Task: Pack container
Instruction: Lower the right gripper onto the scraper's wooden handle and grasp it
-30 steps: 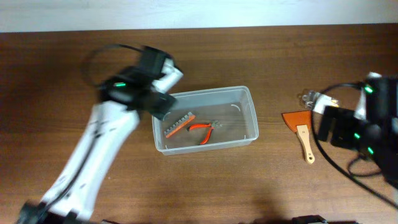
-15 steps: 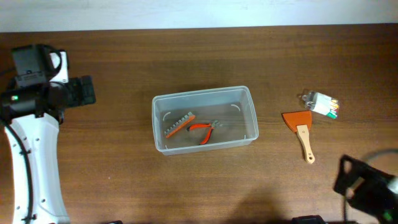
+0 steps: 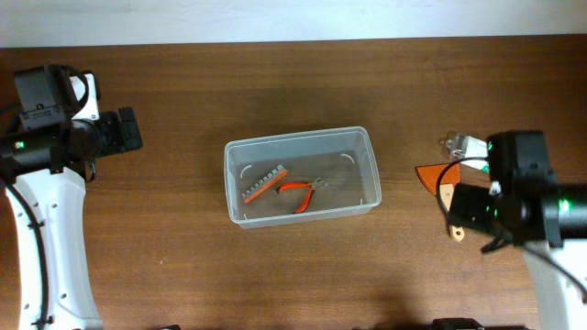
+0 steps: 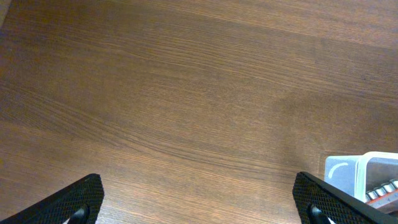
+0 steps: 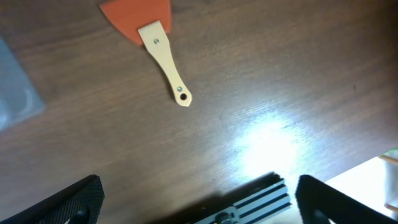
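Observation:
The clear plastic container (image 3: 367,170) stands mid-table and holds a grey and orange bit holder (image 3: 264,182) and orange pliers (image 3: 303,192). Its corner shows in the left wrist view (image 4: 364,177) and in the right wrist view (image 5: 13,87). My left gripper (image 3: 128,131) is open and empty over bare wood, well left of the container (image 4: 202,208). My right gripper (image 3: 463,209) is open and empty (image 5: 208,205), high above an orange scraper with a wooden handle (image 3: 429,174), which also shows in the right wrist view (image 5: 155,31).
A small clear packet of coloured sticks (image 3: 464,144) lies behind the scraper at the right. A ribbed aluminium rail (image 5: 255,199) sits under the right gripper at the table's front edge.
The left arm swung from the container to the far left and now holds still. The right arm dropped to the bottom right corner, then came back up over the scraper.

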{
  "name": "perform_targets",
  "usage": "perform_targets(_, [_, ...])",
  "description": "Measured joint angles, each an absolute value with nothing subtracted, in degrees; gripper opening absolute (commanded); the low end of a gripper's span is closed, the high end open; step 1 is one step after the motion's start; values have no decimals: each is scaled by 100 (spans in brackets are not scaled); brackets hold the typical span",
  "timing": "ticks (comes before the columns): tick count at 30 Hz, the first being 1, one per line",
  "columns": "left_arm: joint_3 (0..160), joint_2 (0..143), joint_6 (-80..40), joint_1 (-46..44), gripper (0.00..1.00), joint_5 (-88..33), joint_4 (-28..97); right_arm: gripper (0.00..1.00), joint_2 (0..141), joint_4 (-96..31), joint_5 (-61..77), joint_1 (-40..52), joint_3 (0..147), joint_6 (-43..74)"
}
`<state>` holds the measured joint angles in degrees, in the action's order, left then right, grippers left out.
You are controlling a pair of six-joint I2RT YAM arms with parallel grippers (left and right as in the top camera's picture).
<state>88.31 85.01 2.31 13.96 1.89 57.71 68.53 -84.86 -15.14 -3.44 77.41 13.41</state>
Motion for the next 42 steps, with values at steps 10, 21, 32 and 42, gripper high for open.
perform_targets(10, [8831,8499,231,1396,99,187,5767,99,8468,-7369,-478,-2156,7732,161])
perform_targets(21, [8831,8499,298,1396,99,189,5763,99,9561,-5559,-325,-2167,6923,-639])
perform_targets(32, [8831,8499,344,1396,99,187,5763,98,9983,-4272,73,-1927,5867,-1280])
perform_targets(42, [8831,8499,346,1396,99,187,5763,96,10385,-4049,99,-1695,5924,-1542])
